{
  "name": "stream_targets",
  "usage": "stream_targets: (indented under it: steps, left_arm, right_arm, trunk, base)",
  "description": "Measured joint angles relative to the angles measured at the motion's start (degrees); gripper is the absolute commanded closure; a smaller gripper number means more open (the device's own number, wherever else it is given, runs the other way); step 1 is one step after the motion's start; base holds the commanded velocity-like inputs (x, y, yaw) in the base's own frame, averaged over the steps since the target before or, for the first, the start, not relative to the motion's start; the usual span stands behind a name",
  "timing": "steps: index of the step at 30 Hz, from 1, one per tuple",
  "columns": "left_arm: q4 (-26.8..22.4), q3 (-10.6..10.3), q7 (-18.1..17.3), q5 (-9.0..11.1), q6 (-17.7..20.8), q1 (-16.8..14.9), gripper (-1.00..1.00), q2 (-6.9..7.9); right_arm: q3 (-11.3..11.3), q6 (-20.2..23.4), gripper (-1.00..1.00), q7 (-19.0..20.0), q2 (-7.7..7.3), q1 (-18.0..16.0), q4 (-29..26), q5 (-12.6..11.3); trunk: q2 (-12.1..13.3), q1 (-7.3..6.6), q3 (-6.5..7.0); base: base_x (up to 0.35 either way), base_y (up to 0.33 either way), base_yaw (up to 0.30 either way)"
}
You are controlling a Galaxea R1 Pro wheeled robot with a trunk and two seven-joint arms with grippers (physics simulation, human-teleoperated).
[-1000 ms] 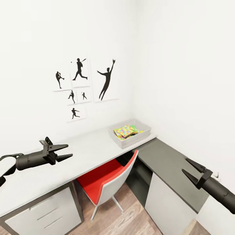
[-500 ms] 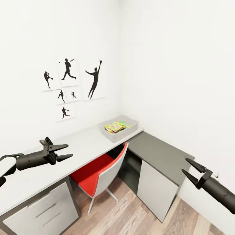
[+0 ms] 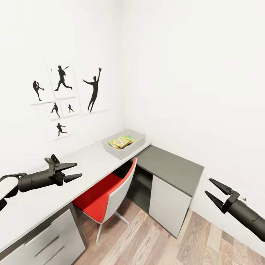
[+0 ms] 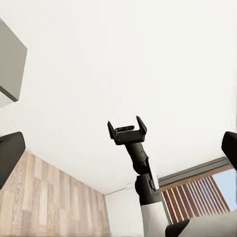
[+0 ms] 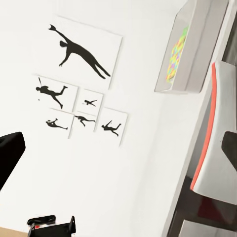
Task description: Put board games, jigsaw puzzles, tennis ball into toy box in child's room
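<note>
While the left gripper (image 3: 75,170) hung over the pale table (image 3: 44,195), its black prongs stood apart and empty. Further along, the shallow grey toy box (image 3: 124,143) held the multicoloured jigsaw puzzles (image 3: 121,141). A red-seated chair (image 3: 106,197) sat below, the matte dark cabinet (image 3: 170,170) beyond. At far right the right gripper (image 3: 214,190) gaped empty too. Since a second before, the whole view had swung rightward.

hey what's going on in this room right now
Nothing is being handled at the moment. The left gripper and right gripper are both open and empty, held out in the air. The toy box sits at the far end of the table, with the jigsaw puzzles inside it. A red chair is tucked under the table.
</note>
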Motion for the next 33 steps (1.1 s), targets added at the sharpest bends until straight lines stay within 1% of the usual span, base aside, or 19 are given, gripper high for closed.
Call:
stream_targets:
  steps: [12,33]
  left_arm:
    - [0.0,0.1,0.0,0.0,0.0,0.0,-1.00,0.13]
    - [0.0,0.0,0.0,0.0,0.0,0.0,-1.00,0.15]
  right_arm:
    - [0.0,0.0,-1.00,0.0,0.00,0.0,0.9,0.0]
    - [0.0,0.0,-1.00,0.0,0.03,0.0,1.5,0.0]
  trunk:
    - [0.0,0.01,0.00]
    - [0.0,0.01,0.00]
  base:
    - [-0.032,0.177,-0.279]
    - [-0.128,0.114,-0.279]
